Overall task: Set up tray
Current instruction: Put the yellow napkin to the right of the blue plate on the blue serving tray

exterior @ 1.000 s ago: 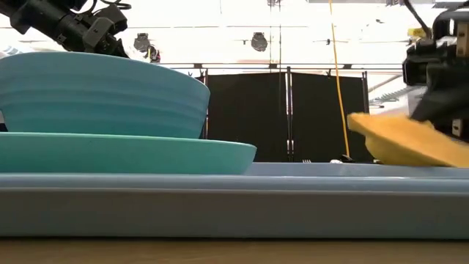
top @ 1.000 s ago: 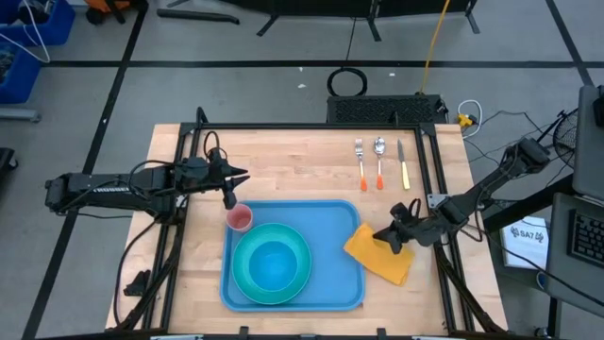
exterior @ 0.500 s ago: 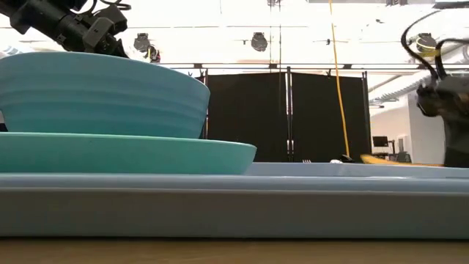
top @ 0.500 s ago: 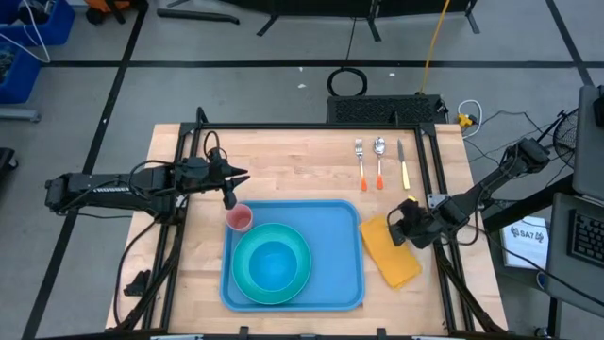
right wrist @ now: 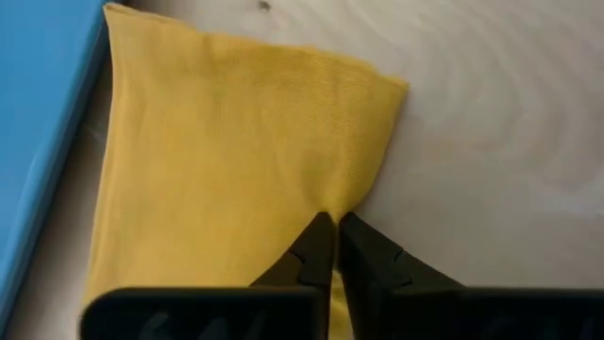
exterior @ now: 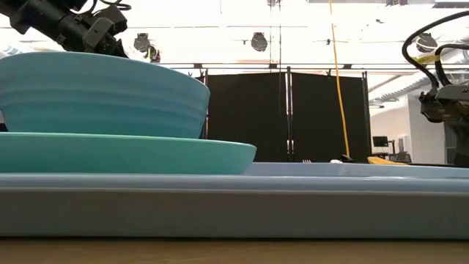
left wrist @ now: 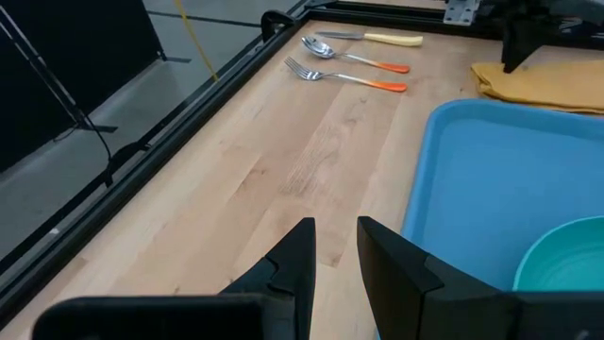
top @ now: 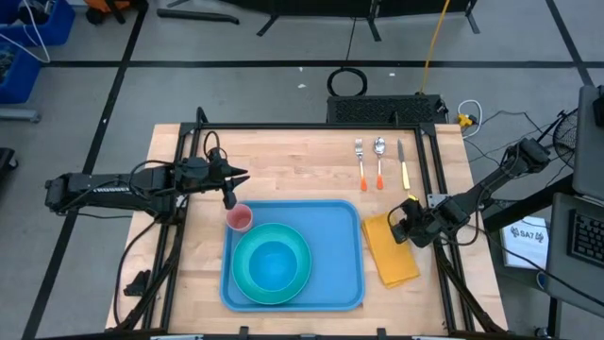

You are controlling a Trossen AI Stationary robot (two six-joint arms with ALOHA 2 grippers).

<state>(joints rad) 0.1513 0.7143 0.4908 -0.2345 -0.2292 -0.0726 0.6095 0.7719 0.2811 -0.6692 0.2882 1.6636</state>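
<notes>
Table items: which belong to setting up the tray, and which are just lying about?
Job things:
tray, plate and bowl on it
pink cup at its corner
yellow napkin beside it, pinched by the right gripper
fork, spoon, knife

Lying about:
cable coil, bins on the floor

A robotics lab or test studio, not a home — the pale wooden tabletop (top: 302, 161) sits inside a black metal frame (top: 427, 170) on a grey floor marked with dark tape lines (top: 123, 66). Loose cables run about, among them a yellow cord (top: 434, 38) and a coiled black cable (top: 347, 82). Black curtain panels (exterior: 286, 117) and overhead studio lights (exterior: 259, 41) stand behind — a blue storage bin (top: 38, 28) sits at the floor's edge.
</notes>
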